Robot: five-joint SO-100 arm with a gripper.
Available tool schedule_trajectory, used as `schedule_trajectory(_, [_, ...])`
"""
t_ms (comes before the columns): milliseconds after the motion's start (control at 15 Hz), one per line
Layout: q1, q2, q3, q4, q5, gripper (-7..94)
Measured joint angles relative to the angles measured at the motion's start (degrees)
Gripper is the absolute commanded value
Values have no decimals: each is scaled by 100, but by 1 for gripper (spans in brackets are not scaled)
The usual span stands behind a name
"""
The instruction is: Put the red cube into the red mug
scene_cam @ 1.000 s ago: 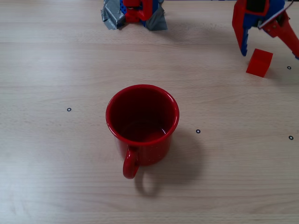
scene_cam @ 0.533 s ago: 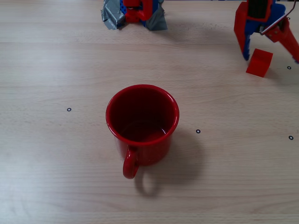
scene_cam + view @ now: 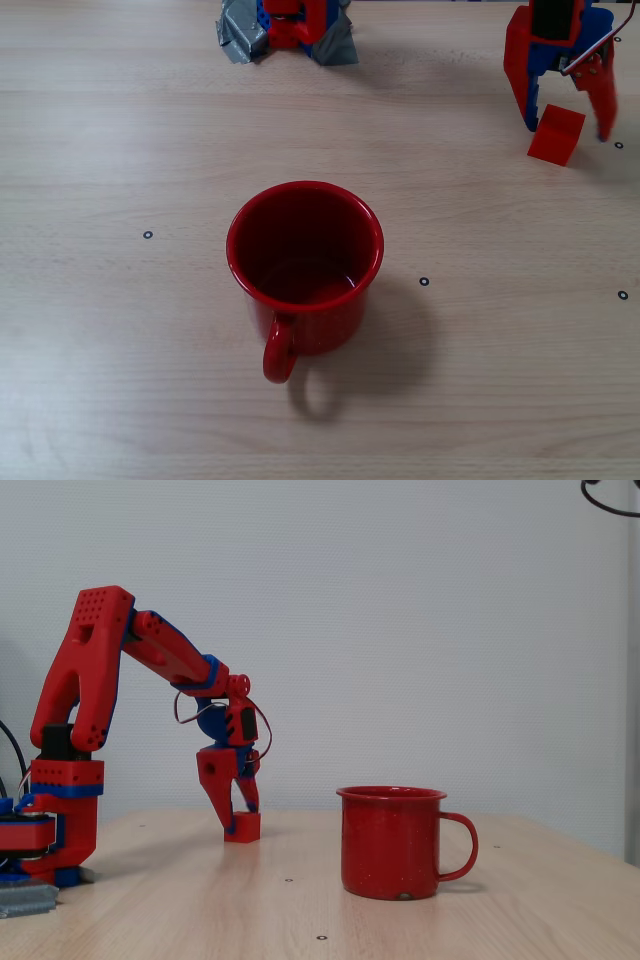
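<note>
The claw (image 3: 567, 120) straddles the red cube (image 3: 556, 134) on the tabletop (image 3: 120, 330), jaws parted, not yet clenched. The red mug (image 3: 304, 265) stands well apart, near the middle of the view from above.

- A fixed view looks steeply down on the bench (image 3: 120, 120) from above, close in, facing the arm's base (image 3: 290, 25) at the top edge; the red mug (image 3: 305, 265) fills the centre.
- A fixed view sits low at bench (image 3: 500, 920) height, side-on, taking in the whole arm (image 3: 150, 680) against a pale wall.
- Both share the red mug (image 3: 395, 842), the red cube (image 3: 556, 134) (image 3: 242, 826) and the pincer (image 3: 565, 125) (image 3: 237, 815).
</note>
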Motion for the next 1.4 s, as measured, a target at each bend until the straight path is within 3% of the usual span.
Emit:
schedule_trajectory(133, [0, -9, 0, -88, -9, 0])
schedule_trajectory(733, [97, 9, 123, 35, -9, 0])
schedule_trajectory(933, [308, 299, 62, 844, 26, 0])
schedule_trajectory(1267, [844, 387, -2742, 3190, 123, 0])
schedule_trajectory(1400, [1151, 633, -3938, 3814, -264, 0])
